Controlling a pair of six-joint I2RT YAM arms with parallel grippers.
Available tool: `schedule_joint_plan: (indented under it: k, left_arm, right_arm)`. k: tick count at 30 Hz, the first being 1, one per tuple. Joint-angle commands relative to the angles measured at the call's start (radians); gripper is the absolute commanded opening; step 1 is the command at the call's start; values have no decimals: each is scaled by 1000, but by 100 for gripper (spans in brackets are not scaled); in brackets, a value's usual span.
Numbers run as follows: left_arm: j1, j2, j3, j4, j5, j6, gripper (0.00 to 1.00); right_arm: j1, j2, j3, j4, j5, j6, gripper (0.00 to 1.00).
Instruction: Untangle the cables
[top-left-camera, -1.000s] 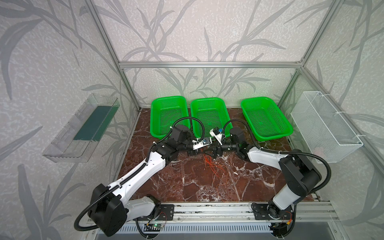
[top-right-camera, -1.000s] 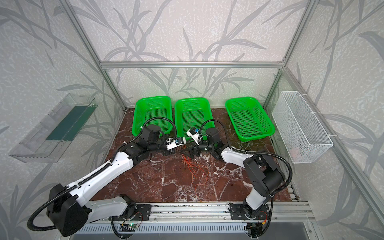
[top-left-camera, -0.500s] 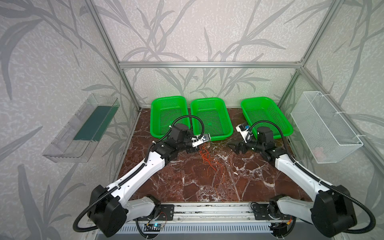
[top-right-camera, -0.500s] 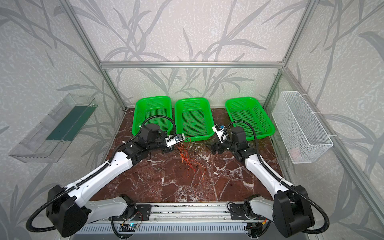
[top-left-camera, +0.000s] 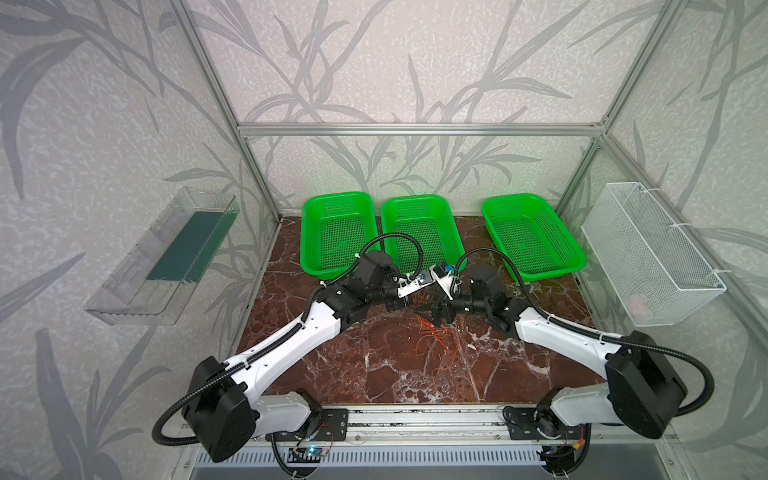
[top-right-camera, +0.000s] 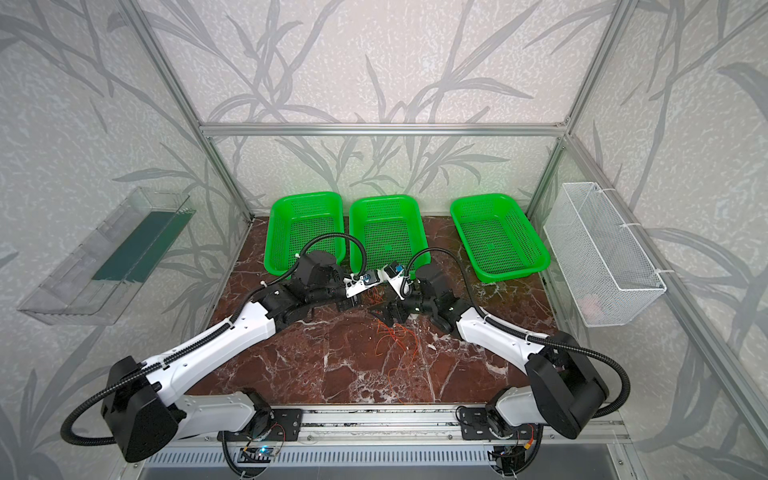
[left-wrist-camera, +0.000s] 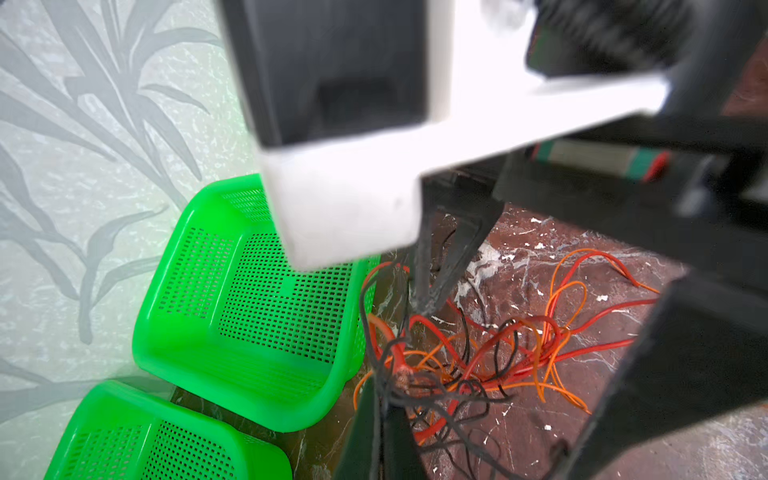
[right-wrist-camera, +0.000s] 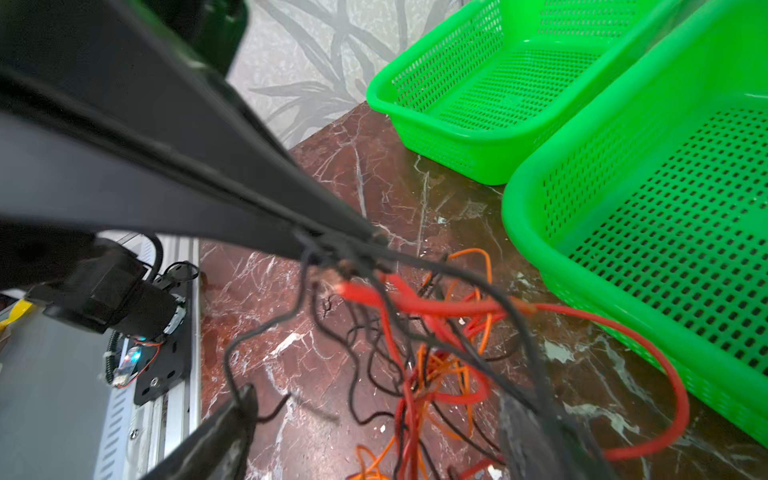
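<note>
Currently, task item: thin, flexible orange, red and black cables (top-left-camera: 436, 336) (top-right-camera: 395, 337), looped into one loose tangle.
Cable location: on the reddish-brown marble tabletop (top-left-camera: 332, 365), near its middle, in front of the middle basket and between the two grippers. Loose orange loops trail toward the near edge.
Left gripper (top-left-camera: 411, 302) (top-right-camera: 354, 305): fingers pressed together, pinching strands of the cables at the tip. In the right wrist view the left gripper (right-wrist-camera: 370, 245) appears as a black wedge, with black strands and a red strand running from its tip down into the tangle. In the left wrist view the closed tip (left-wrist-camera: 384, 399) sits at the edge of the tangle.
Right gripper (top-left-camera: 432, 313) (top-right-camera: 384, 314): fingers spread wide apart, just beside the left gripper. In the right wrist view the tangle shows between the two fingers (right-wrist-camera: 232, 424).
Arm posture: both arms reach inward, and the grippers meet close together above the tangle.
Rear row: three bright green perforated plastic baskets along the back edge: left basket (top-left-camera: 334, 194), middle basket (top-left-camera: 415, 198), right basket (top-left-camera: 517, 196).
Right wall: white wire-mesh bin (top-left-camera: 648, 266), hung on the frame.
Left wall: clear plastic tray (top-left-camera: 137, 299) with a dark green liner.
</note>
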Motion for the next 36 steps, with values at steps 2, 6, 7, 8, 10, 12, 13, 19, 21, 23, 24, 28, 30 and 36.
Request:
schedule_joint_plan:
  k: [2,6,7,8,10,12,13,19,21,23,24,28,30,36]
  left_arm:
    - [-23,-5,43,19,-12,-21,0]
    - [-37,-5,50,13,-4,-28,0]
    - [-40,-7,51,10,-3,-29,0]
    - [-40,-7,54,2,-4,-25,0]
    - [-40,-12,64,-28,-8,-9,0]
    - [-39,-19,75,-66,-15,14,0]
    - [-39,-24,82,-90,-18,30,0]
    - [-30,-60,101,-180,-52,85,0]
    - [-22,-73,99,-196,-58,91,0]
    - [-15,-85,96,-209,-68,97,0]
    - [-9,-93,95,-215,-72,99,0]
    - [17,-125,101,-231,-89,106,0]
    - [39,-139,109,-240,-101,113,0]
    - [141,-188,135,-249,-114,117,0]
  right_arm:
    - [9,32,40,102,78,75,87]
    - [13,74,54,154,116,113,76]
    - [11,83,54,161,131,114,68]
    - [11,88,54,160,140,106,57]
    - [9,79,47,140,173,81,35]
    - [6,55,31,118,199,44,22]
    - [-1,37,19,98,224,31,13]
    - [-106,-84,-49,-40,341,-2,0]
    - [-156,-119,-73,-74,335,-5,0]
    - [-199,-149,-90,-113,339,-13,0]
    - [-220,-164,-98,-140,345,-20,0]
    - [-288,-202,-114,-245,355,-47,0]
    - [-316,-217,-122,-281,351,-62,0]
    - [-373,-237,-131,-377,370,-117,0]
